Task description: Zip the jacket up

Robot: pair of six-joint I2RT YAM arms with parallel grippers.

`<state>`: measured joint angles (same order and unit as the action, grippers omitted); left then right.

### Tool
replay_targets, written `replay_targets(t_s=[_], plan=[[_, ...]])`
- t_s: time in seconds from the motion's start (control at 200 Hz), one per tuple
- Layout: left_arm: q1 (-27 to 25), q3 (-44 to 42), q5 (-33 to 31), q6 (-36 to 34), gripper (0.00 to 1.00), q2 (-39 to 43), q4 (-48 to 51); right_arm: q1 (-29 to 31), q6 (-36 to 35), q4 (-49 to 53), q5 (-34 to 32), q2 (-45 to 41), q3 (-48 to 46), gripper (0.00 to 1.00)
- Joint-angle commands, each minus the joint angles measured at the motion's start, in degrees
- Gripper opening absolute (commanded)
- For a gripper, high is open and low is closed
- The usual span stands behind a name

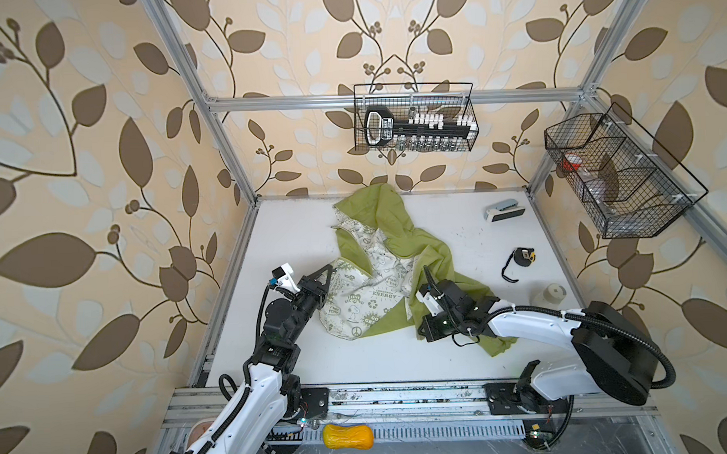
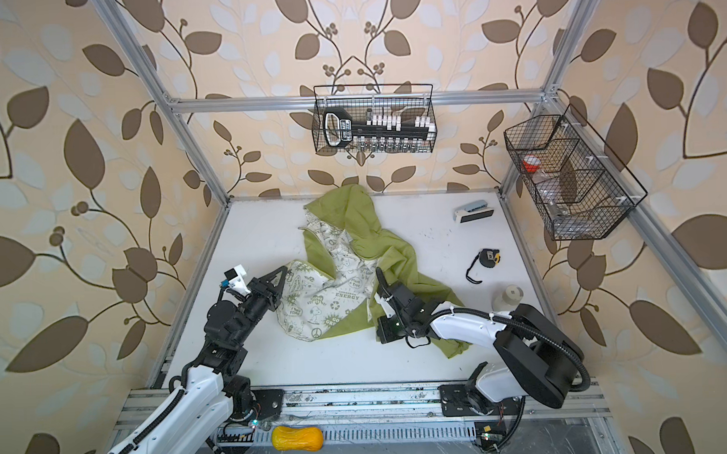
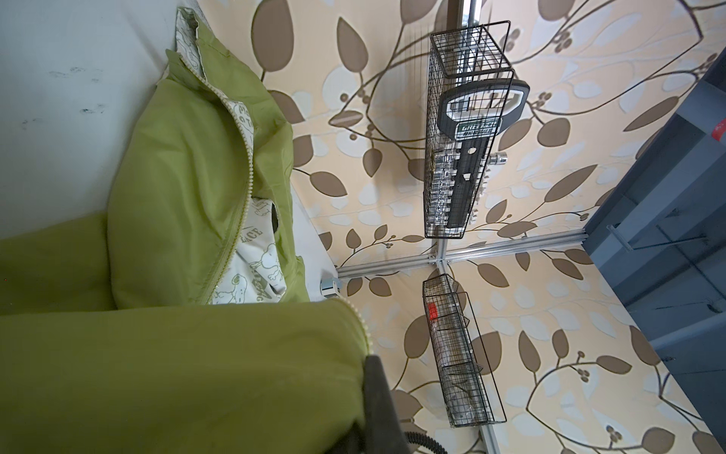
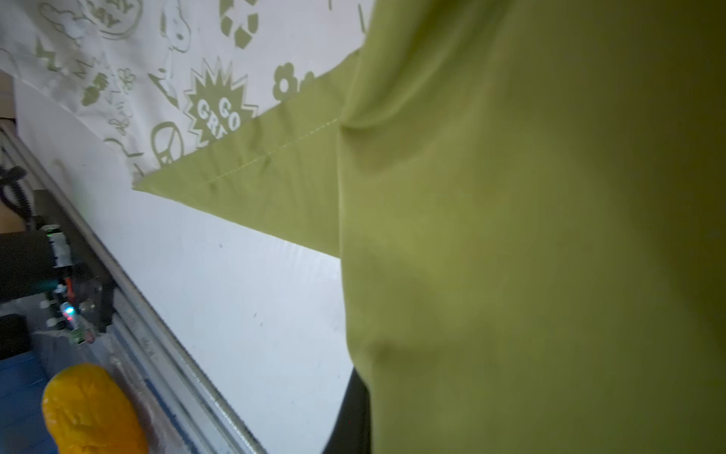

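My left end effector [image 1: 329, 272] clamps the jacket [image 1: 395, 218] at its left flap. My right end effector [image 1: 427, 274] clamps its right side

- A robot test cell in a lab: leaf-print wallpaper [image 1: 81, 163] covers flat panels on every side in both top views.
- A bare aluminium frame [image 1: 390, 99] boxes in a white table [image 1: 379, 360] at centre.
- Two robot arms [image 1: 251, 390] are mounted on a metal rail [image 1: 401, 395] along the lower edge.
- Wire baskets [image 1: 416, 118] hang from the frame, upper centre and upper right.
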<state>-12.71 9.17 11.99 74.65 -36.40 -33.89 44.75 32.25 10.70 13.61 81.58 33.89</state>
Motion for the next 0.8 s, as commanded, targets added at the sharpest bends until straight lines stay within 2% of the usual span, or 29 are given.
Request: replay_targets(t_s=[0.0, 0.105, 0.225, 0.585, 0.795], plan=[[0.0, -0.3, 1.3, -1.4, 0.00, 0.7, -1.3, 1.6, 1.0, 2.9, -6.0, 1.3, 1.6, 0.00], [0.0, -0.1, 2.0, -1.3, 0.00, 0.6, -1.3, 3.2, 1.9, 2.4, -9.0, 0.8, 1.9, 0.18], [-0.1, -0.1, 2.5, -1.3, 0.00, 0.9, -1.2, 3.7, 3.0, 1.3, -10.2, -0.4, 1.8, 0.27], [-0.1, -0.3, 2.7, -1.3, 0.00, 3.0, 0.5, 3.5, 10.8, -12.1, -5.4, -1.0, -3.9, 0.33], [0.0, -0.2, 3.0, -1.2, 0.00, 3.4, 0.9, 3.5, 13.7, -15.7, -7.0, -0.9, -5.9, 0.31]])
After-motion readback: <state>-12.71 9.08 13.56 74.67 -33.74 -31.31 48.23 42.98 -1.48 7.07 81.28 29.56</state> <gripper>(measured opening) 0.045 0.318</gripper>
